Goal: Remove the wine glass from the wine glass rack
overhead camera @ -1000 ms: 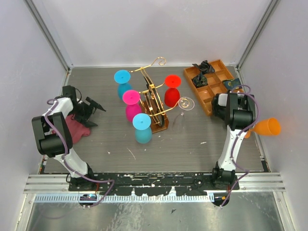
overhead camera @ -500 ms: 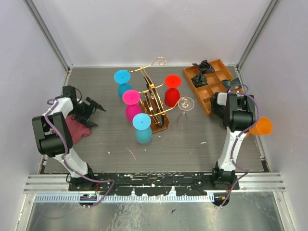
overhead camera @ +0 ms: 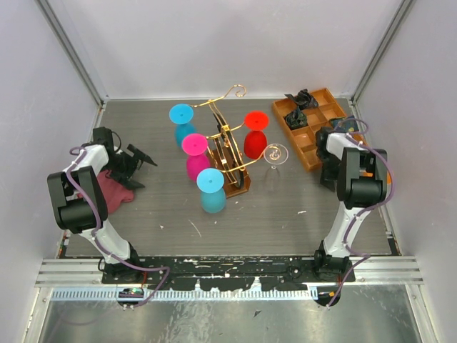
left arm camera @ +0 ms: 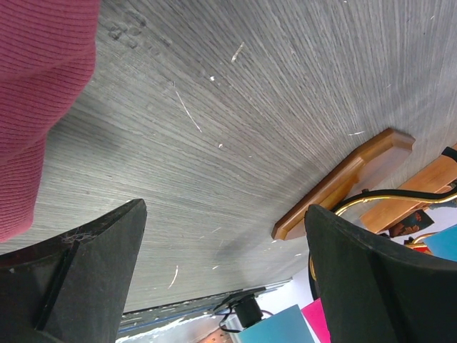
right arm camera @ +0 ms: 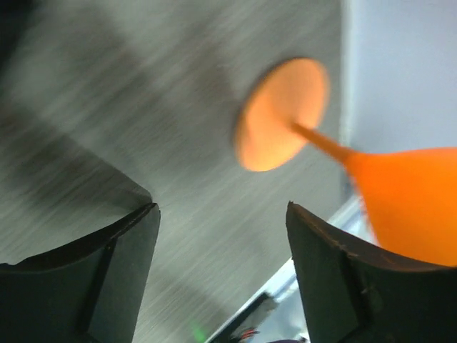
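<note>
Gold wire scrolls rise from the wine glass rack (overhead camera: 230, 146), which stands on its brown base at the middle of the grey table (overhead camera: 285, 214) in the top view. A blue glass (overhead camera: 182, 123), a pink glass (overhead camera: 194, 153) and a teal glass (overhead camera: 211, 189) hang foot-up along the rack's left side. A red glass (overhead camera: 255, 136) hangs on its right, and a clear glass (overhead camera: 275, 153) sits just beside that. Farther right of the rack lies a compartmented wooden tray (overhead camera: 323, 107). My left pincer (overhead camera: 136, 161) is well to the left of the rack, spread above the edge of a maroon cloth (overhead camera: 114, 189). My right arm (overhead camera: 355, 175) is folded well to the right of the rack, by the tray's near end, and hides its own pincer from above.

From the left wrist, my left pincer (left arm camera: 225, 211) is wide with only bare table between the fingers. The rack's wooden base (left arm camera: 346, 182) lies ahead to the right and the cloth (left arm camera: 36, 93) is at the left.

The right wrist view is blurred. My right pincer (right arm camera: 221, 214) is wide and holds nothing. The orange wine glass (right arm camera: 400, 193) is beyond the fingers, its bowl toward me, against a pale wall. How it lies relative to the rack I cannot tell.
</note>
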You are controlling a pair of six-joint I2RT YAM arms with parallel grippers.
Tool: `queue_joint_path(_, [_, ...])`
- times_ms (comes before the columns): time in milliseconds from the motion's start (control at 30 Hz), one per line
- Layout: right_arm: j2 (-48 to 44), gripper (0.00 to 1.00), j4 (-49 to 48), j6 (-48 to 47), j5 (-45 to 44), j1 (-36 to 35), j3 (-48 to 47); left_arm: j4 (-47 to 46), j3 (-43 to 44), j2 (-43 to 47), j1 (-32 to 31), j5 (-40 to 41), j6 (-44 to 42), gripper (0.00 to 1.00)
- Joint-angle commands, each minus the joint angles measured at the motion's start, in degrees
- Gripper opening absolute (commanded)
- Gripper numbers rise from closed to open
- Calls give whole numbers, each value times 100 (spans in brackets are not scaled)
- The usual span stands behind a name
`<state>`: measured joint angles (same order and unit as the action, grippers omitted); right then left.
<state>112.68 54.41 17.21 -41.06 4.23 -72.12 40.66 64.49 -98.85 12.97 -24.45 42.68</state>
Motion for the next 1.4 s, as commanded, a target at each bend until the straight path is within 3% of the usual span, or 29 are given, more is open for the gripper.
queue_joint_path(0, [-400,81,-1438,-77,3399,-167,-89,79,102,6,-6,48,-93,100])
queue_joint_path(100, [-1114,84,-1577,-257,4663,-170,-428,106,129,16,-1,87,-94,100])
queue_joint_path(200, [-1497,63,-1610,-62,5528,-175,-1164,122,144,31,-7,119,-92,100])
queue_joint_path(333, [-1749,57,-1364,398,5208,-194,-2326,184,156,124,0,187,-126,100])
queue_joint_path(433, [-2015,57,-1588,667,5777,-197,-2724,199,163,196,-13,242,-132,100])
queue_joint_path(600, [-2210,58,-2309,1451,7401,-196,-2713,200,182,209,-3,208,-93,100])
queue_joint_path(733, [-2137,58,-2696,1797,8139,-212,-2527,202,169,234,-13,187,-88,100])
queue_joint_path(1233, [-1918,56,-3190,1960,8789,-833,-2042,149,79,284,-13,91,-106,100])
queue_joint_path(1367, [-1886,50,-3086,1872,8782,-1031,-2025,140,74,292,-12,62,-110,100])
